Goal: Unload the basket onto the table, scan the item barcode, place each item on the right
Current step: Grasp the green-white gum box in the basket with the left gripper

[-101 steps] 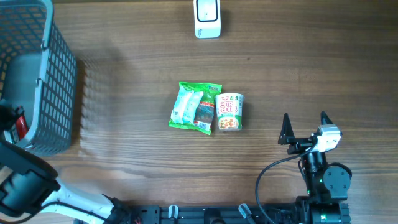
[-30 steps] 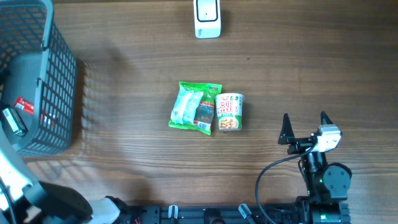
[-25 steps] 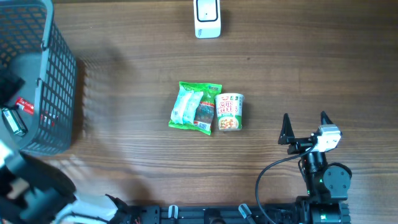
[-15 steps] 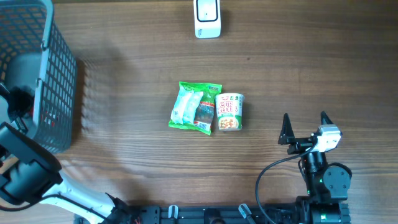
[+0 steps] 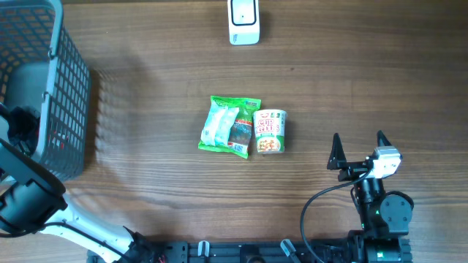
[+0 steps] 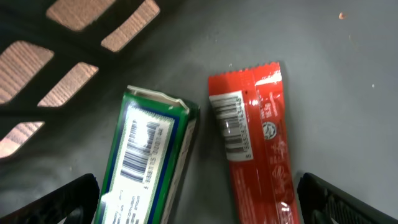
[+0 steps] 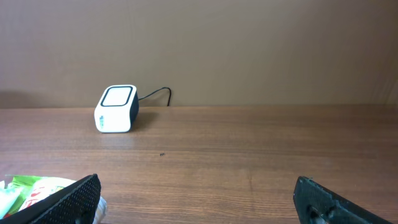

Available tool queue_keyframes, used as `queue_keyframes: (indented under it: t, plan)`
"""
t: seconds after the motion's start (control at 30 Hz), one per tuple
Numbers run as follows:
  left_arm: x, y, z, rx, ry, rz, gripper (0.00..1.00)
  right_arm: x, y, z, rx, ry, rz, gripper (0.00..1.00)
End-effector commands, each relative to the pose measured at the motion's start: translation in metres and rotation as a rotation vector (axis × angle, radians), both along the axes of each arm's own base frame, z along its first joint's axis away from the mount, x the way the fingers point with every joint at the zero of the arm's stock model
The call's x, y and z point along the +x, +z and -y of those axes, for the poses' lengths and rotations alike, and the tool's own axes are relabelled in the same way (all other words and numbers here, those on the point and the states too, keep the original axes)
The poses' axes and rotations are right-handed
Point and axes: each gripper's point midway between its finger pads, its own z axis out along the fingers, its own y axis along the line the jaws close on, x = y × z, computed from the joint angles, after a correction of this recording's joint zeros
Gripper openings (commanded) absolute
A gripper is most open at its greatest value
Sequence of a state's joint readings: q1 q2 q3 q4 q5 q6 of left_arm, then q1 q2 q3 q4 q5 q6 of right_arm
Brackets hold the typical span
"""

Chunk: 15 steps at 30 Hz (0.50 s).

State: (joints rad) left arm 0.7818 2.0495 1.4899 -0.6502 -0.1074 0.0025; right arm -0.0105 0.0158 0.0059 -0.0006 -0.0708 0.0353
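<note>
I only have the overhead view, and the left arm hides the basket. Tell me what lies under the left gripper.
Observer: Two items lie flat on the basket floor, a green box and a red wrapper, side by side.
Operator: Report which barcodes face up.
Observer: Both do. The box barcode and the wrapper barcode face the wrist camera.
Operator: Give me the gripper state.
Observer: The left gripper is open above them and holds nothing.
</note>
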Motion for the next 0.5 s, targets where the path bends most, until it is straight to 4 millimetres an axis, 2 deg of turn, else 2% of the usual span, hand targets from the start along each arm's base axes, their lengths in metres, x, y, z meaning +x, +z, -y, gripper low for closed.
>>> queue_keyframes:
  t: [0.0,0.17,0.3,0.37,0.43,0.47]
  plan:
    - [0.0,-0.014,0.001,-0.024,-0.016,-0.014,1.0,0.0,0.002,0.001,-0.009,-0.005,0.009,1.0]
    - [-0.005,-0.036,0.009,-0.077,-0.016,-0.051,1.0,0.0,0.002,0.001,-0.008,-0.005,0.009,1.0]
    - [0.002,-0.045,0.025,-0.158,-0.044,-0.02,1.0,0.0,0.002,0.001,-0.008,-0.005,0.009,0.99]
    - [0.007,-0.04,0.028,-0.165,-0.056,0.003,0.91,0.0,0.002,0.001,-0.009,-0.005,0.009,1.0]
    - [0.008,-0.035,0.027,-0.157,-0.058,0.011,0.75,0.0,0.002,0.001,-0.009,-0.005,0.009,1.0]
    - [0.009,-0.034,0.027,-0.155,-0.058,0.013,0.71,0.0,0.002,0.001,-0.009,-0.005,0.009,1.0]
